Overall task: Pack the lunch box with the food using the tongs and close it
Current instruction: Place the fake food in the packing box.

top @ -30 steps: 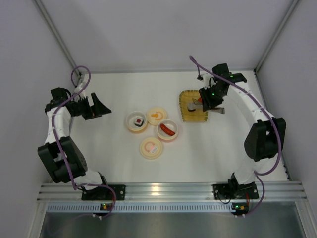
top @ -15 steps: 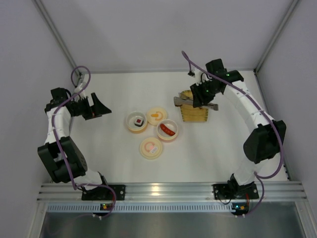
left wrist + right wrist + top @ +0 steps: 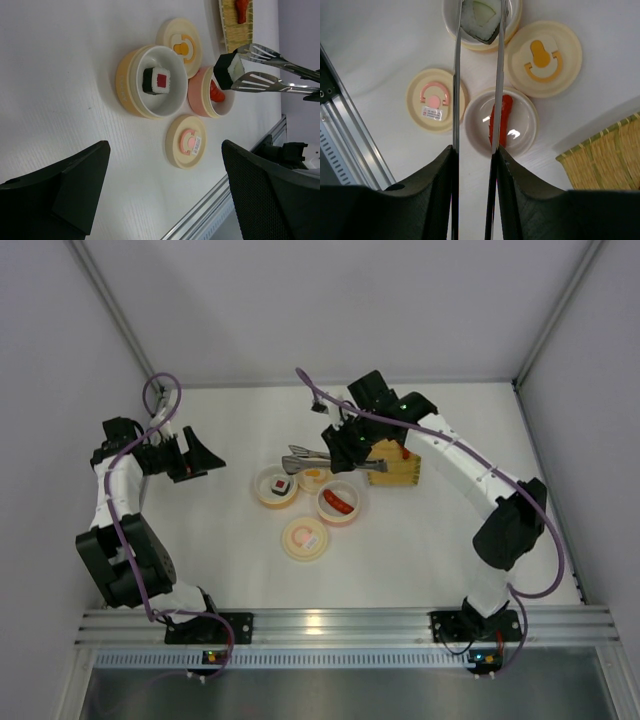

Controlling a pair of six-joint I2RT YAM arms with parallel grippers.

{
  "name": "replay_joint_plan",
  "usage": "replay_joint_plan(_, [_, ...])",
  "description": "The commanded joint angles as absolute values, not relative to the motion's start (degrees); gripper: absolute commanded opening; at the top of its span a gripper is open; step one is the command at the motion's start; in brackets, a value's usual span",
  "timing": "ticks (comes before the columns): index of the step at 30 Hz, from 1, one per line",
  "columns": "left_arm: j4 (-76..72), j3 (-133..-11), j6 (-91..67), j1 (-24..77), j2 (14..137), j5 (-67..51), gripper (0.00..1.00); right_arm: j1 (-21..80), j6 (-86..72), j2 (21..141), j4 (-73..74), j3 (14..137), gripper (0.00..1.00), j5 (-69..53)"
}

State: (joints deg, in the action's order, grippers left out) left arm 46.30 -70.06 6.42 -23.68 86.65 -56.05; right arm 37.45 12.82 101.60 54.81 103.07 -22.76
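Note:
My right gripper [image 3: 475, 156] is shut on the silver tongs [image 3: 456, 75], which reach left over the lunch box bowls. The tongs [image 3: 320, 457] pinch a white sushi piece with a green centre [image 3: 480, 20] above the yellow bowl [image 3: 131, 80], which holds a black-and-white sushi roll with a red centre [image 3: 156, 80]. The pink bowl [image 3: 520, 127] holds a red sausage [image 3: 504, 112]. An orange-red piece [image 3: 241, 6] lies on the woven tray [image 3: 398, 472]. My left gripper [image 3: 165, 185] hangs open at the far left, holding nothing.
Two cream lids lie flat by the bowls, one with an orange handle [image 3: 542, 59] and one with a pink handle [image 3: 436, 100]. The metal rail [image 3: 340, 622] runs along the near table edge. Walls close in the back and both sides.
The right arm has lifted the tongs off the woven tray with the sushi piece and swung left to above the bowls. The left arm has not moved.

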Motion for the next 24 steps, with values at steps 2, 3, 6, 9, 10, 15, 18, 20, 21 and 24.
replay_joint_plan(2, [44.6, -71.6, 6.6, -24.1, 87.2, -58.4, 0.98, 41.3, 11.9, 104.7, 49.3, 108.5, 0.17, -23.2])
replay_joint_plan(3, [44.6, -71.6, 6.6, -24.2, 87.2, -58.4, 0.98, 41.7, 11.6, 106.0, 49.3, 109.2, 0.17, -22.7])
replay_joint_plan(6, [44.5, -71.6, 6.8, -24.3, 87.2, -58.3, 0.98, 42.6, 10.7, 108.6, 49.1, 111.3, 0.17, -22.1])
replay_joint_plan(9, [44.6, -71.6, 7.2, -24.2, 87.2, -58.1, 0.98, 43.6, 10.6, 110.4, 49.1, 113.1, 0.17, -21.5])
replay_joint_plan(10, [44.6, -71.6, 7.3, -24.2, 87.2, -57.9, 0.98, 44.1, 10.5, 110.9, 49.2, 113.5, 0.17, -21.4])
replay_joint_plan(15, [44.9, -71.6, 7.9, -24.3, 87.3, -57.8, 0.98, 45.1, 10.3, 113.5, 49.6, 115.5, 0.17, -20.4])
replay_joint_plan(18, [45.0, -71.5, 8.1, -24.3, 87.4, -57.7, 0.98, 45.4, 9.8, 114.4, 49.3, 115.9, 0.17, -18.9])
replay_joint_plan(20, [44.9, -71.4, 8.2, -24.2, 87.4, -57.7, 0.98, 45.6, 9.3, 114.9, 49.3, 115.9, 0.17, -18.5])
replay_joint_plan(21, [44.9, -71.3, 8.3, -24.3, 87.5, -57.7, 0.98, 45.5, 9.3, 115.0, 49.3, 115.9, 0.17, -18.0])
replay_joint_plan(24, [44.9, -71.3, 8.3, -24.3, 87.6, -57.7, 0.98, 45.9, 9.2, 115.3, 49.3, 115.8, 0.17, -17.8])
